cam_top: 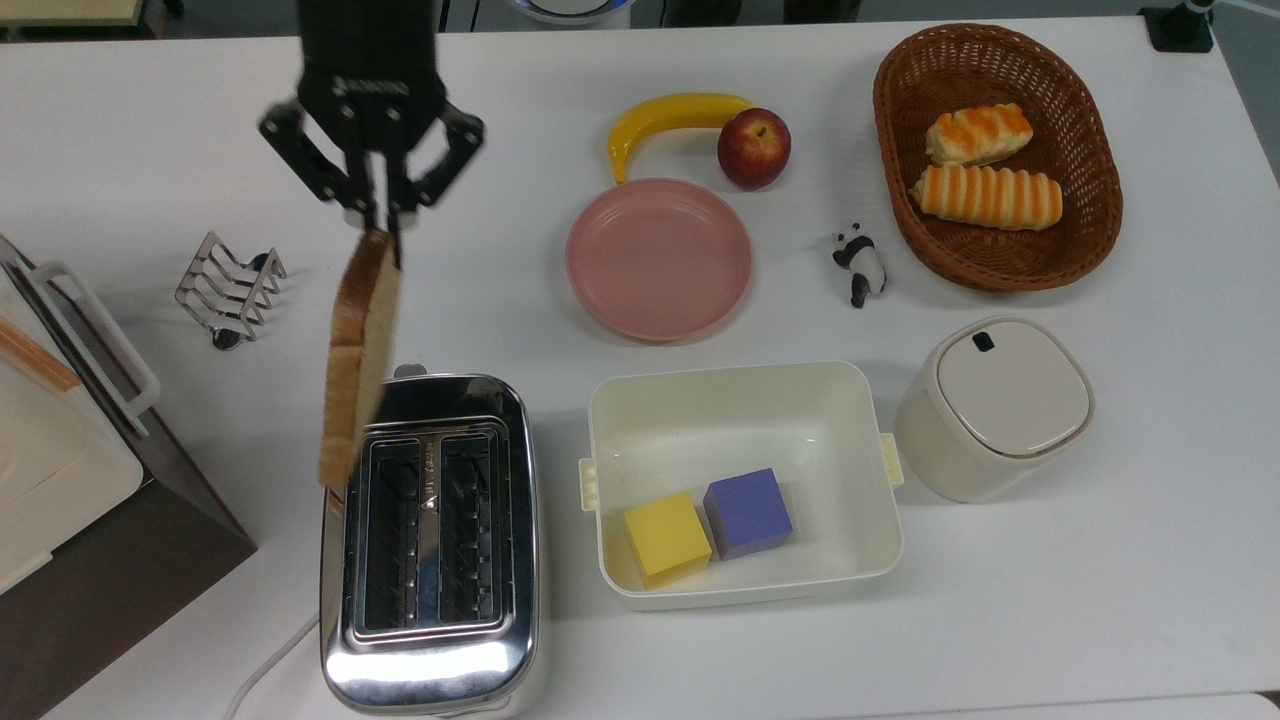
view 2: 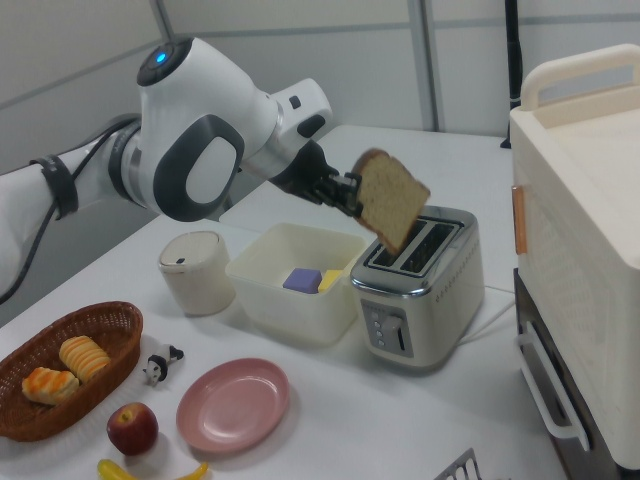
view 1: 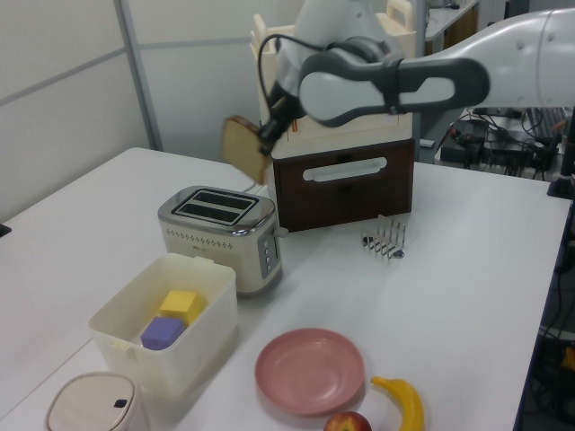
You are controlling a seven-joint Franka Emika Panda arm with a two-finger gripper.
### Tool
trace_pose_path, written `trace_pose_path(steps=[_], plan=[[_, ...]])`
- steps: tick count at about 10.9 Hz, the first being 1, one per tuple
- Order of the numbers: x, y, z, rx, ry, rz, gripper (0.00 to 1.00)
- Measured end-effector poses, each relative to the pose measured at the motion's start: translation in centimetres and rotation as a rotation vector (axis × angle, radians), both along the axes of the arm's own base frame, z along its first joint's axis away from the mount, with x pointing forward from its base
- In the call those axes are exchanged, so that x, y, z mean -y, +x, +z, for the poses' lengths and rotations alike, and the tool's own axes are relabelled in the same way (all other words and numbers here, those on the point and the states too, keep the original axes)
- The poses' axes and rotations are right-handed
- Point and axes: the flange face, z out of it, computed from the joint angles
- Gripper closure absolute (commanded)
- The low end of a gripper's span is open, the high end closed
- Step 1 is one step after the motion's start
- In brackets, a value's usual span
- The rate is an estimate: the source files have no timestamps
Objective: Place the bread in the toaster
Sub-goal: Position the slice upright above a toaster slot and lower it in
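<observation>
Bread (cam_top: 358, 358), a single tan slice with a brown crust, hangs in the air pinched at one crust edge between the closed fingers (cam_top: 383, 215) of the gripper (cam_top: 381, 228); in the top view it appears nearly edge-on, its lower end overlapping the toaster's (cam_top: 432, 545) rim at the top view's left, so whether it sits right over a slot cannot be told there. The right view shows the slice (view 2: 389, 211) tilted above the chrome toaster (view 2: 418, 287), clear of both empty slots. In the left view the bread (view 1: 244, 148) hovers above and behind the toaster (view 1: 221, 232), and the fingers there are plainly visible beside the slice. The toaster stands near the table's (cam_top: 1100, 560) front edge in the top view, its white cord (cam_top: 262, 668) cut off at the bottom edge. A wire toast rack (cam_top: 230, 290) stands empty near the brown and cream cabinet (cam_top: 70, 470), itself cropped at the top view's left. Beside the toaster sits a cream tub (cam_top: 742, 480) holding a yellow block (cam_top: 666, 537) and a purple block (cam_top: 748, 512).
</observation>
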Motion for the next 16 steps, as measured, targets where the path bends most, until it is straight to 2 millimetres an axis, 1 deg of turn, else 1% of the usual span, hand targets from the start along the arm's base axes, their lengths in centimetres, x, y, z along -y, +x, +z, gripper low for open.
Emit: trace_pose_path(steps=[1,2,4,6,7,8,10,13,15,16], plan=[[-1.2,1.2,-0.4,0.052,-0.005,0.018,1.0],[-2.3,2.6,-1.5,0.101,-0.012,0.036,1.0],[-4.3,4.7,-3.7,0.167,-0.018,0.068,1.0],[-5.4,5.6,-5.6,0.163,0.008,0.075,1.0],[-5.8,5.7,-5.9,0.162,0.053,0.06,1.0],[-6.0,5.7,-5.9,0.164,0.094,0.039,1.0],[-5.8,5.7,-6.1,0.143,0.117,0.019,1.0],[-4.9,5.2,-7.1,0.026,0.113,0.016,1.0],[-4.6,4.8,-7.1,-0.024,0.1,0.035,1.0],[-4.0,4.6,-6.9,-0.041,0.09,0.045,1.0]])
